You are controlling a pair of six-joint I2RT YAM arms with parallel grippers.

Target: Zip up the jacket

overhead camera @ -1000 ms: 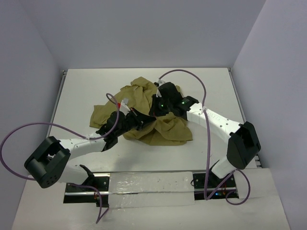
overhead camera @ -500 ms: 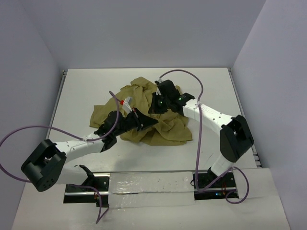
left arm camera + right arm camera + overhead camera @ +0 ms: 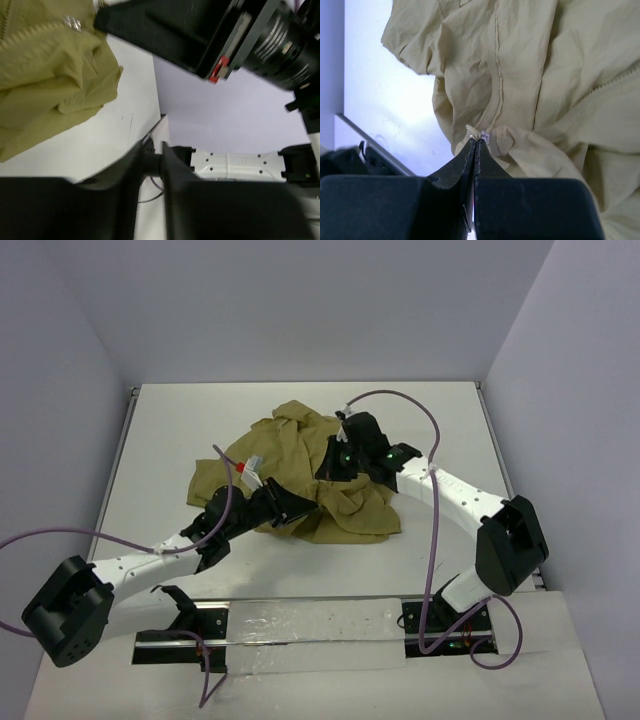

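Crumpled jacket lies mid-way across the bench. Right tool pinches a fold near the zipper teeth (tips hidden from above); left tool, narrowly parted, holds nothing.

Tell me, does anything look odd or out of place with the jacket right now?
Yes: the jacket lies bunched in a crumpled heap mid-table, not flat, its zipper track crooked. The right gripper pinches a cloth fold; the left gripper holds nothing.
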